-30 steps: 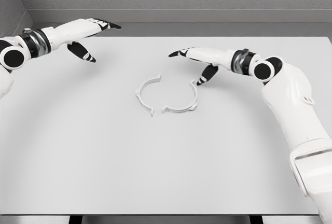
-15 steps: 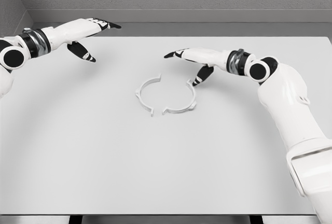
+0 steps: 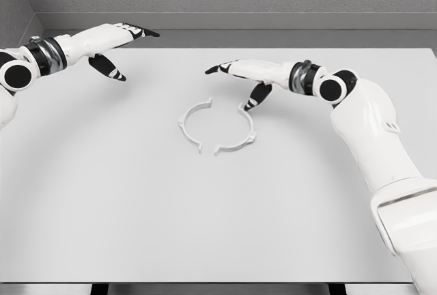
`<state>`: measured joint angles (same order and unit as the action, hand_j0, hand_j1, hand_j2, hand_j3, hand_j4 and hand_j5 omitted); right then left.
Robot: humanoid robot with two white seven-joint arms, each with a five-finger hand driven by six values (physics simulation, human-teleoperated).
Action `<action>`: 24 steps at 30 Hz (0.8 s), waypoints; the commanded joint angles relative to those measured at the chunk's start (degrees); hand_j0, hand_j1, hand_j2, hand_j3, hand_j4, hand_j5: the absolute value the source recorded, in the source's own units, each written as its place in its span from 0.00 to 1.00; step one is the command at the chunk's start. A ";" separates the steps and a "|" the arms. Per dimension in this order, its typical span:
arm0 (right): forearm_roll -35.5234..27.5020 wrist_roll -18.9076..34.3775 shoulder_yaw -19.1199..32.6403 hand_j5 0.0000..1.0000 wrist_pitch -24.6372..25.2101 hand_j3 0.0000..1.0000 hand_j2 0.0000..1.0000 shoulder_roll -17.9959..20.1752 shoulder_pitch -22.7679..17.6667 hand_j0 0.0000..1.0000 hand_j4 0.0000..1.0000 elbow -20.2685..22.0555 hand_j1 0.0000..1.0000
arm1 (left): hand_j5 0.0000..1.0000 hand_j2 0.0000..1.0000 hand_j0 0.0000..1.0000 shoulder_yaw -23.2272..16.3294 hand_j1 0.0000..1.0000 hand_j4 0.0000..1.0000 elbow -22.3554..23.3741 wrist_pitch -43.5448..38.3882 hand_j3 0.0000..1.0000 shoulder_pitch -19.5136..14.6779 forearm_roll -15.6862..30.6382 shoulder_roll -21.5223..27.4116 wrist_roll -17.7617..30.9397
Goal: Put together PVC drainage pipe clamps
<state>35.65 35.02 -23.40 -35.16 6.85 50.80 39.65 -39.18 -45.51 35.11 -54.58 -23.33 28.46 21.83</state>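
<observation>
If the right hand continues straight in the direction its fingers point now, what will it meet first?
Probably nothing soon. The right hand points toward the picture's left, passing above the two clamp halves, over bare table. The left hand lies farther that way but seems higher up; depth is unclear.

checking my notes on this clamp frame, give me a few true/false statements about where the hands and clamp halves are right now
1. Both clamp halves lie on the table. True: left clamp half, right clamp half.
2. The two halves are joined into a closed ring. False: gaps show between their ends.
3. The right hand holds a clamp half. False: its fingers are spread and hold nothing, with its thumb close to the right half's upper end.
4. The left hand is far from both halves. True.
</observation>
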 commanded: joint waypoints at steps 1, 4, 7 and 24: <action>-0.49 -0.02 0.02 1.00 0.16 1.00 1.00 -0.25 0.00 1.00 1.00 0.17 1.00 | 1.00 1.00 1.00 0.15 1.00 1.00 -0.01 -0.11 1.00 0.00 0.39 0.02 -0.04; -0.58 -0.02 0.02 1.00 0.16 1.00 1.00 -0.17 0.44 1.00 1.00 0.08 1.00 | 1.00 1.00 1.00 1.12 1.00 1.00 -0.01 -0.11 1.00 0.35 0.39 0.02 -0.04; -5.76 -0.02 0.19 1.00 0.16 1.00 1.00 2.90 1.76 1.00 1.00 0.17 1.00 | 1.00 1.00 1.00 1.12 1.00 1.00 -0.01 -0.11 1.00 0.35 0.39 0.02 -0.04; -21.41 -0.02 -3.05 1.00 0.16 1.00 1.00 16.44 -14.41 1.00 1.00 21.44 1.00 | 1.00 1.00 1.00 1.12 1.00 1.00 -0.10 -0.11 1.00 0.35 0.39 0.81 -0.04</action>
<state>14.82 35.02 -25.46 -35.13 23.62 36.56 60.77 -38.17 -45.60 35.11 -54.23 -23.29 29.23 21.84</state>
